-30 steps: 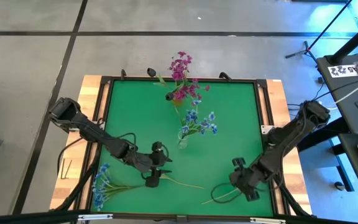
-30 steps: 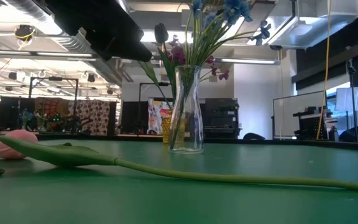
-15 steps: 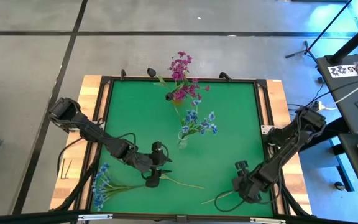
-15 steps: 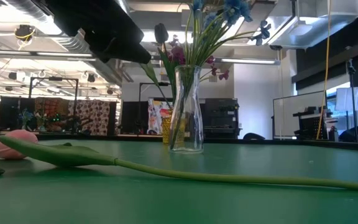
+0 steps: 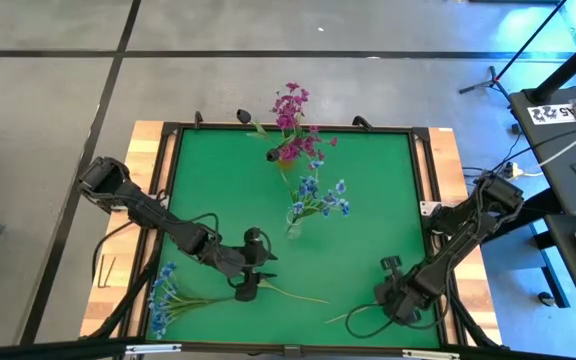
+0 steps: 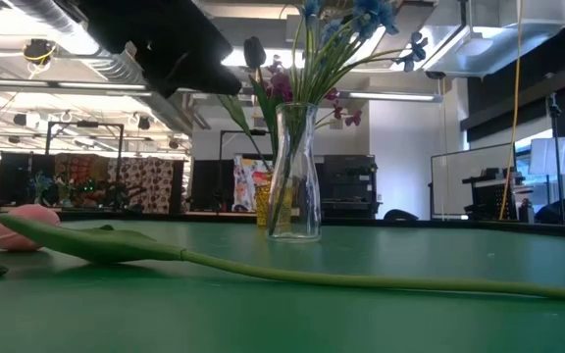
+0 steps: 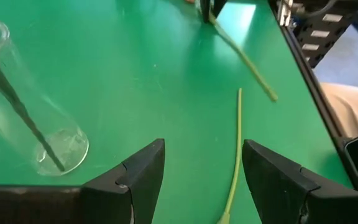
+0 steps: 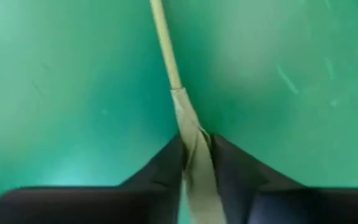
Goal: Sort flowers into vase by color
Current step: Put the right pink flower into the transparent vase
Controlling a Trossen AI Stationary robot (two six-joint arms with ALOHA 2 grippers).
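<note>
Nearby, the glass vase [image 5: 295, 229] stands mid-table; right gripper [image 8: 194, 163] pinches a green stem [image 8: 166, 56], left gripper [image 7: 201, 163] spread.

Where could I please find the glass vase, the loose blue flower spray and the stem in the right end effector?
glass vase [image 6: 294, 176], low view, its body.
blue flower spray [image 5: 161, 297], high view, its blossoms.
stem [image 8: 166, 56], right wrist view, its bare shaft.

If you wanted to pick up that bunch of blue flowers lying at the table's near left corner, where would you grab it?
I'd take the blue spray by its bare green stems, just right of the blossoms, coming straight down from above. It lies flat on the table, and the blossoms look too loose to pinch.
</note>
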